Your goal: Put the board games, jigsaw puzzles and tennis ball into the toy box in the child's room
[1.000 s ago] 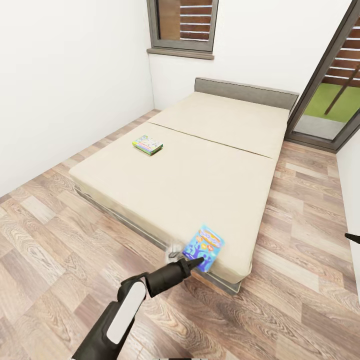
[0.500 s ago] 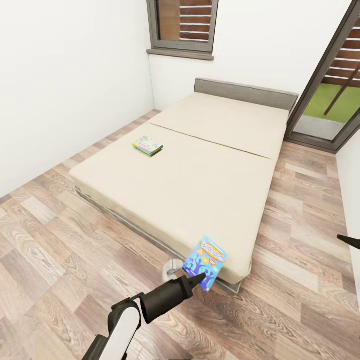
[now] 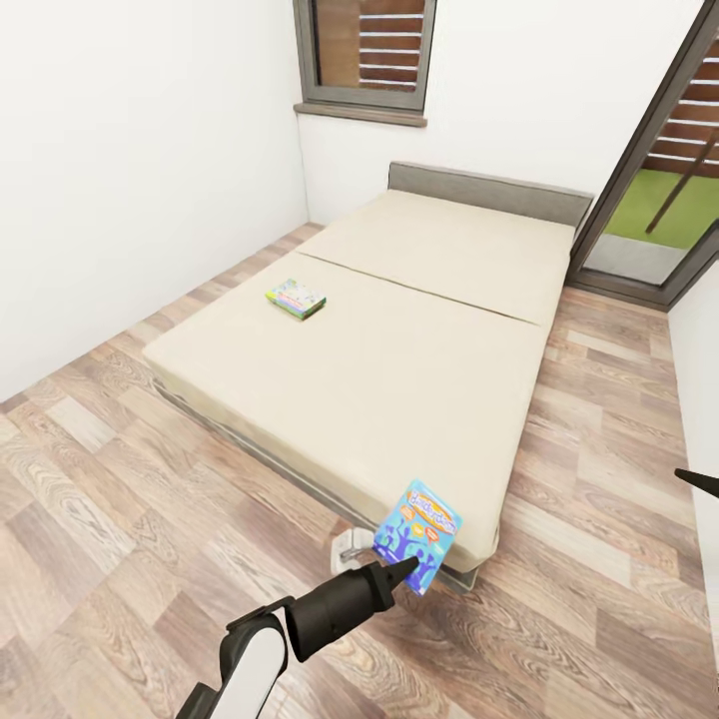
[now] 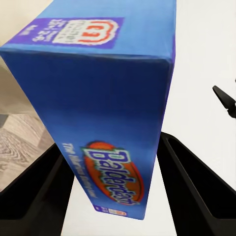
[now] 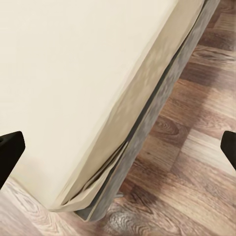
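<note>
A blue board game box [image 3: 418, 535] hangs upright off the near corner of the bed [image 3: 399, 350], with my left gripper [image 3: 399, 567] shut on it. In the left wrist view the blue box [image 4: 108, 108] stands between the two black fingers [image 4: 196, 191]. A second board game [image 3: 296, 298], green and multicoloured, lies flat on the bed's left side. My right gripper [image 5: 118, 147] stands open above the bed's corner, its fingertips [image 5: 10, 150] wide apart, and its tip [image 3: 696, 481] pokes in at the head view's right edge. The table, toy box, puzzles and tennis ball are out of view.
The beige bed has a grey headboard [image 3: 489, 192] against the far wall. Wood floor [image 3: 120, 499] runs around it. A window [image 3: 364, 50] is at the back and a glass door [image 3: 659, 180] at the right. A white wall [image 3: 130, 170] bounds the left.
The left gripper has pulled the blue box back and down off the bed's near corner toward me. The view has shifted slightly with the camera.
</note>
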{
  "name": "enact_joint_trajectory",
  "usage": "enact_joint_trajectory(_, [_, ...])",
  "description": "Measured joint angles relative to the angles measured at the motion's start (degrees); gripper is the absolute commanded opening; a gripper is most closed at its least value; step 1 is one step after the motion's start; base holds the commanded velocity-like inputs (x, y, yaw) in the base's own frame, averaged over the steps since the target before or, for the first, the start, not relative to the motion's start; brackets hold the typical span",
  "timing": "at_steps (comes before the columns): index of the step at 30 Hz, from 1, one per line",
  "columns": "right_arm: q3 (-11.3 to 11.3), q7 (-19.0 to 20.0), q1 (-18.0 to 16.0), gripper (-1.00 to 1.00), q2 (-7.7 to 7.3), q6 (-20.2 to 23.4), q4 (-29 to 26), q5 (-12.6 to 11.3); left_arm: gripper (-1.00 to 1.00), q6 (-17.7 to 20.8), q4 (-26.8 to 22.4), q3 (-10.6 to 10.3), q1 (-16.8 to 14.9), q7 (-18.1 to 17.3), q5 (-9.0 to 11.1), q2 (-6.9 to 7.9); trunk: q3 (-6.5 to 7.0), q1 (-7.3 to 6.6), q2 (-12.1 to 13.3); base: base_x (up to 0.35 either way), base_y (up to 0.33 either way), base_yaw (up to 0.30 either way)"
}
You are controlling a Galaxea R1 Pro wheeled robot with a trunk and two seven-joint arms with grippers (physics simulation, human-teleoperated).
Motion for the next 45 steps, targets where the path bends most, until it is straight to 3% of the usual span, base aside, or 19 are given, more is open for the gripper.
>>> enact_joint_trajectory(25, [0.19, 0.01, -0.03, 1.00, 0.05, 0.00, 0.00, -0.04, -1.00, -0.26, -0.03, -0.16, 0.25, 0.24, -0.32, 0.10, 4.49, -5.49, 10.03, 0.000, 0.000, 0.000])
enact_joint_trajectory(45, [2.02, 0.01, 0.00, 1.00, 0.20, 0.00, 0.00, -0.06, -1.00, -0.27, -0.02, -0.15, 0.26, 0.24, -0.24, 0.13, 8.08, -9.89, 18.05, 0.000, 0.000, 0.003])
